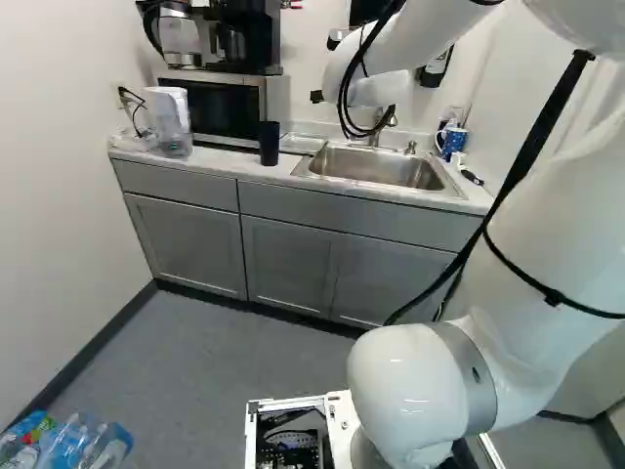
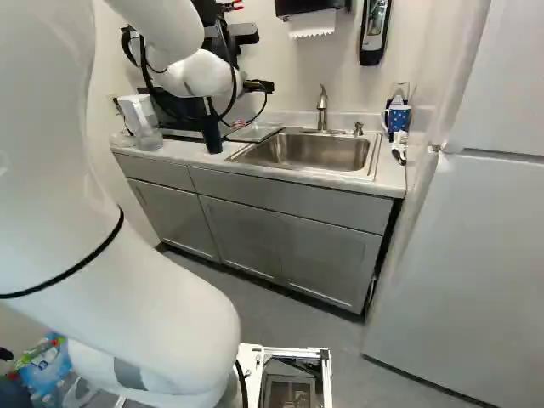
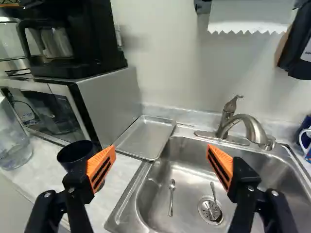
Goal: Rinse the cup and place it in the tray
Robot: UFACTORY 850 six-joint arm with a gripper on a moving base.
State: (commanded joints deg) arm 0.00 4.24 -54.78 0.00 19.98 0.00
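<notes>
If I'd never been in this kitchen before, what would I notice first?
Probably the huge white robot arm, filling the right side of the left base view. Next, its black pincer, wide open, with bright orange pads, near the metal sink. Then maybe the tall dark cup standing on the counter, left of the sink in both base views.

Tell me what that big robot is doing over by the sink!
The robot arm is reaching over the counter and the sink, but its jaws are open and holding nothing. The dark blue cup stands on the counter, not in the metal tray. No water shows coming from the faucet. It looks like the robot may be about to pick up the cup to rinse it.
</notes>
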